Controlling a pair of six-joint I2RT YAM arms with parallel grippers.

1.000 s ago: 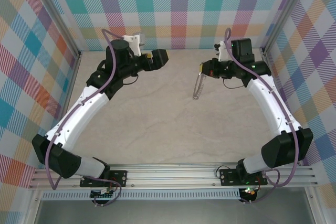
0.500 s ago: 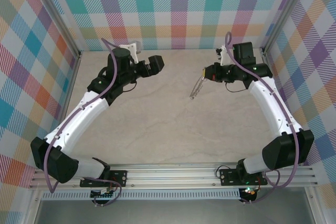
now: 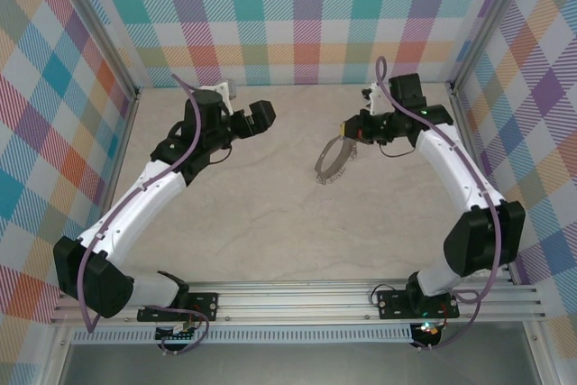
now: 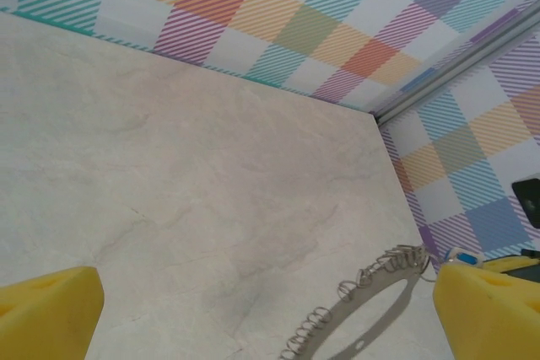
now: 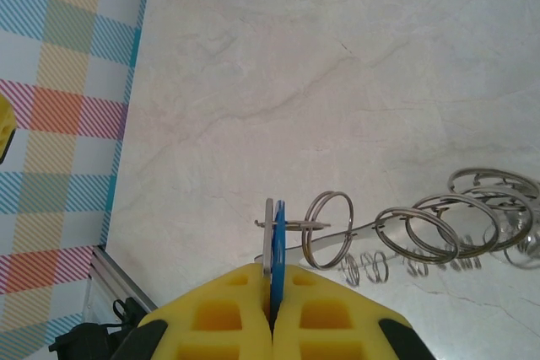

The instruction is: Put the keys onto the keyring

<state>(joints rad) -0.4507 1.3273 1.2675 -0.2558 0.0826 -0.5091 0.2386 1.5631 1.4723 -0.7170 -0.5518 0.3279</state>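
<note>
- Changed since a second ago: the keyring (image 3: 330, 160) is turning from a thin edge-on sliver into an open oval, and its free end is swinging left and nearer. My left gripper (image 3: 261, 113) is drawing back a little, left and nearer. My right gripper (image 3: 351, 130) is staying shut.
- Right gripper (image 5: 272, 288): my yellow pads are pressing together on the blue head of the key (image 5: 279, 229). A thin silver piece is lying flat against the key inside the pinch.
- Key: it is sitting in my right fingers over the far right part of the table (image 3: 270, 223), at the keyring's far end.
- Keyring, from the right wrist (image 5: 364, 227): the thin hoop is running away from the key. It is carrying a row of small silver loops (image 5: 328, 217). A fine wire is crossing the key and the nearest loop. I cannot tell whether the key is threaded on.
- Keyring, from above: it is hanging from my right gripper between the two grippers, right of centre. I cannot tell whether its low end is touching the table.
- Left gripper (image 4: 266, 309): my fingers are standing wide apart and holding nothing. They are hovering over the pale table, with the keyring's arc (image 4: 359, 291) curving toward my right pad.
- Surroundings: chequered walls (image 3: 297, 15) are closing in the left, far and right sides.
</note>
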